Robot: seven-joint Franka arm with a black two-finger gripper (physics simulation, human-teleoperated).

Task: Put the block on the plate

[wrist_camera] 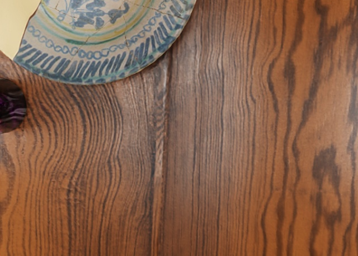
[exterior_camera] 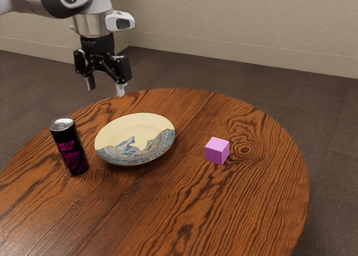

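Well, my gripper (exterior_camera: 106, 87) is spread wide, its two fingers standing apart, raised above the level of the table (exterior_camera: 184, 211). Lower than me sits the pink block (exterior_camera: 217, 151), well apart from my fingertips and farther off than the patterned plate (exterior_camera: 137, 123). Also below me, the black can (exterior_camera: 70, 147) stands upright near that plate.

The arm (exterior_camera: 33, 0) reaches in from the exterior view's upper left, its wrist (exterior_camera: 92, 24) higher than the plate (exterior_camera: 120, 127). The black gripper (exterior_camera: 106, 87) hangs with fingers (exterior_camera: 121, 89) pointing down, spread apart, raised clear of the plate.
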